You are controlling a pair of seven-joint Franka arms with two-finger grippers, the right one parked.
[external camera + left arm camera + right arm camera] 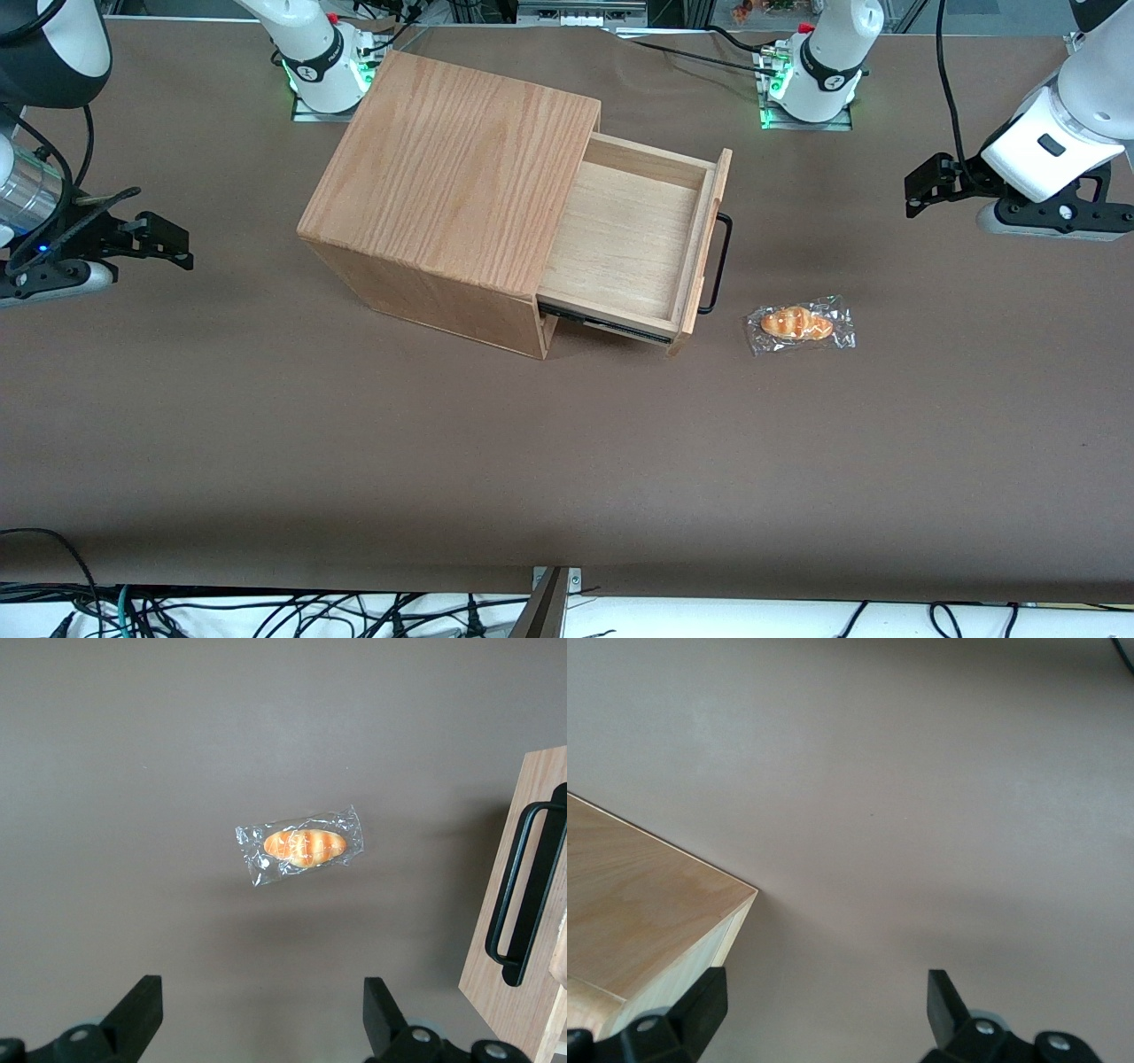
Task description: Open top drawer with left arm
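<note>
Our gripper [257, 1014] hangs with its two fingers spread wide and nothing between them, well apart from the top drawer [633, 239], out at the working arm's end of the table [567, 461]. We see the drawer already drawn well out of the oak box [447, 190], its bare floor showing, so we judge the task all but done. From the drawer's front, the handle [719, 264] is a thin black bar running along that front, crosswise to the pull direction, and the gripper lies out from it but off to the back of the line of travel. Any further pull would mean coming back in to that bar. We count one box, one open drawer, one handle, and one wrapped bread roll [799, 324], which lies on the table near the handle, a little closer to the front camera.
</note>
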